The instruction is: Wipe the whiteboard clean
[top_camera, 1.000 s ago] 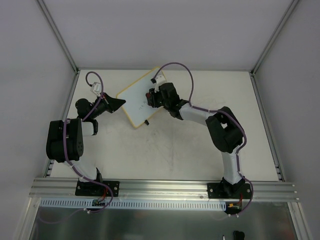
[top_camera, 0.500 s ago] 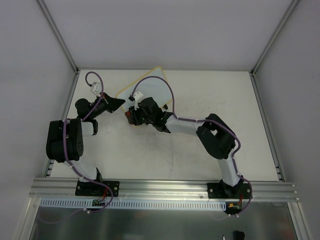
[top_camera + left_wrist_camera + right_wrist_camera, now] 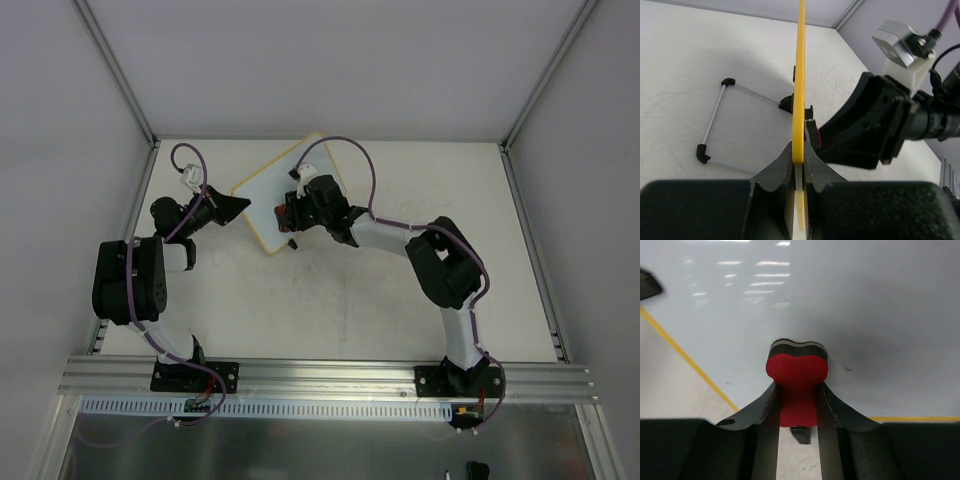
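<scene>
At the far-left-centre of the surface (image 3: 340, 300), the left hand (image 3: 799, 162) is closed tight on the yellow frame of the whiteboard (image 3: 262, 205), pinching it at its left corner. The left wrist view shows the board edge-on, i.e. only a thin yellow line, w/ a thin wire bracket (image 3: 715, 122) lying on the surface at one side; how much the board tilts, I cannot tell.

About as far away, the right hand (image 3: 796, 390) is closed around a red eraser (image 3: 797, 371), and the pad sits on the white face near the board's near corner. So this arm is the one to wipe; the other only steadies.

The board lies in the far-left-centre of the surface, its long axis going diagonal, from near-left to far-right. From the eraser, most of the white area extends to the far side and to the right, so I judge the next stroke goes along this diagonal.

Only the right wrist view shows the face close: almost clean, w/ one small dark speck (image 3: 846, 368) just right of the eraser. The top view is too small for that.
</scene>
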`<action>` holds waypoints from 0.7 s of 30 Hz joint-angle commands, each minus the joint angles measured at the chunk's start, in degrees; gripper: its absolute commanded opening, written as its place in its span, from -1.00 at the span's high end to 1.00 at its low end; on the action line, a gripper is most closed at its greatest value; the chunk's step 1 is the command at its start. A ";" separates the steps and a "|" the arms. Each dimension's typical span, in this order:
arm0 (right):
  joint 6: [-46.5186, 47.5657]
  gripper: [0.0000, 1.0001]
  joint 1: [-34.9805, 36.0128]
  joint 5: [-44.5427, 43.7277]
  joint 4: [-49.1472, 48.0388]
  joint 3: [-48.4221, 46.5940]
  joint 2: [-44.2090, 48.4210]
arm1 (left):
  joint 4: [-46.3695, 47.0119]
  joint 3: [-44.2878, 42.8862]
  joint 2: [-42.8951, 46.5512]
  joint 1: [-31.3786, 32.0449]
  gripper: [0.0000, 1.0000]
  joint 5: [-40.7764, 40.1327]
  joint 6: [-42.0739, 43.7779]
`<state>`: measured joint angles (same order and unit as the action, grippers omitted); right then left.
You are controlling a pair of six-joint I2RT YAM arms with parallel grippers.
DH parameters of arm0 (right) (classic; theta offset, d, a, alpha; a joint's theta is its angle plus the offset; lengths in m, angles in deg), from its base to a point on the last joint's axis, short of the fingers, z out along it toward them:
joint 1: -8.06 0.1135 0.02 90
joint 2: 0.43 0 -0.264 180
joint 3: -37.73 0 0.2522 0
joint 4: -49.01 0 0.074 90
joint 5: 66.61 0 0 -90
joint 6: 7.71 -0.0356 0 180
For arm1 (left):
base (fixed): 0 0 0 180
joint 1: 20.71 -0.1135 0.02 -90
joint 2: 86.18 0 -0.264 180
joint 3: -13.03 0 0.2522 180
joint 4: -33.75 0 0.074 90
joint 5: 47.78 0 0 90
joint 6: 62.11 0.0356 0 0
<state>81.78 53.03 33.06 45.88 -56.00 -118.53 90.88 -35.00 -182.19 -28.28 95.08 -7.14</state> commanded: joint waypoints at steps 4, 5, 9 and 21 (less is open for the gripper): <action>-2.65 1.00 -6.91 -3.52 2.64 -1.59 1.12 | 4.17 -0.54 0.56 0.98 1.00 4.44 2.15; -2.13 1.00 -7.52 -3.43 3.26 -2.21 0.95 | 4.17 -0.63 0.56 0.98 1.00 4.62 2.15; -1.51 1.00 -9.98 -2.99 5.80 -5.28 -0.02 | 4.08 -0.54 0.56 0.98 1.00 4.53 2.33; -1.33 1.00 -13.42 -1.24 8.71 -11.44 -2.83 | 4.08 -0.54 0.56 1.07 1.00 4.53 2.24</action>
<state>80.29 39.74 31.42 53.93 -64.68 -120.68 91.27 -35.00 -182.19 -28.15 96.00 -7.18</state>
